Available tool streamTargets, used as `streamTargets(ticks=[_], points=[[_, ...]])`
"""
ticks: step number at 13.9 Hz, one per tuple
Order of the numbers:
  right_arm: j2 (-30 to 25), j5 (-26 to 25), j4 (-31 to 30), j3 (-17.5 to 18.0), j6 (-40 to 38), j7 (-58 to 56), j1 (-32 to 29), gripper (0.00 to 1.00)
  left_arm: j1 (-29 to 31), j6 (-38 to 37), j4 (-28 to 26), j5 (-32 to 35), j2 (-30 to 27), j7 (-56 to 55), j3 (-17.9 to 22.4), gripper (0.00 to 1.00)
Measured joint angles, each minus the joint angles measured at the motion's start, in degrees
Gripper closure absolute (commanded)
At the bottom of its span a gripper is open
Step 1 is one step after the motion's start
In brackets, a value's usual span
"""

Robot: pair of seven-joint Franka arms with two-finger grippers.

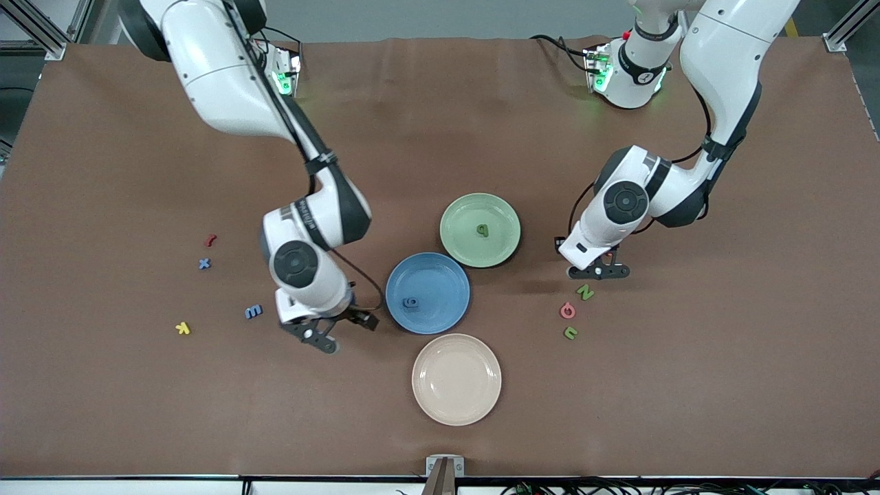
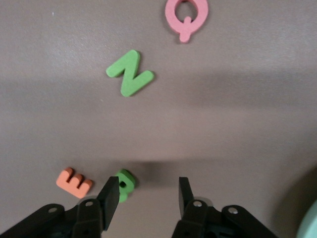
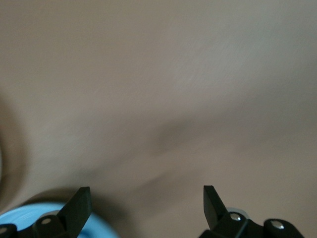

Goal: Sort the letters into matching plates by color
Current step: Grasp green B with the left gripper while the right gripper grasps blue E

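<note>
Two plates sit mid-surface, the green plate [image 1: 480, 229] holding one green letter [image 1: 483, 230] and the blue plate [image 1: 427, 293], touching it and nearer the front camera, holding one blue letter [image 1: 410, 302]; a green N [image 1: 585, 292] and green letter [image 1: 570, 333] lie toward the left arm's end with a pink Q [image 1: 568, 311] between them, while a blue x [image 1: 204, 263] and blue m [image 1: 254, 311] lie toward the right arm's end. The left pincer [image 1: 599, 271] hovers low by the N, fingers parted, a small green letter [image 2: 124, 184] beside one fingertip and an orange E [image 2: 74, 181] near; the right pincer [image 1: 330, 331] hangs wide open and empty beside the blue plate, and a cream plate [image 1: 456, 379] lies nearest the camera.
</note>
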Motion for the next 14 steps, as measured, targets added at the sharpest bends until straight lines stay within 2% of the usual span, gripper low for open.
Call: streamTargets(ticks=[7, 11, 14], points=[[-1.8, 0.0, -4.8, -0.4, -0.4, -42.4, -16.1, 0.00, 1.5, 2.4, -2.7, 1.3, 0.0, 3.0, 0.0, 0.44], [-5.1, 0.0, -11.1, 0.0, 1.2, -52.4, -17.9, 0.00, 3.0, 3.9, -5.1, 3.8, 0.0, 3.0, 0.0, 0.44], [-8.2, 0.1, -19.1, 0.8, 8.5, -55.9, -17.7, 0.00, 3.2, 4.2, -5.5, 3.9, 0.0, 3.0, 0.0, 0.44]])
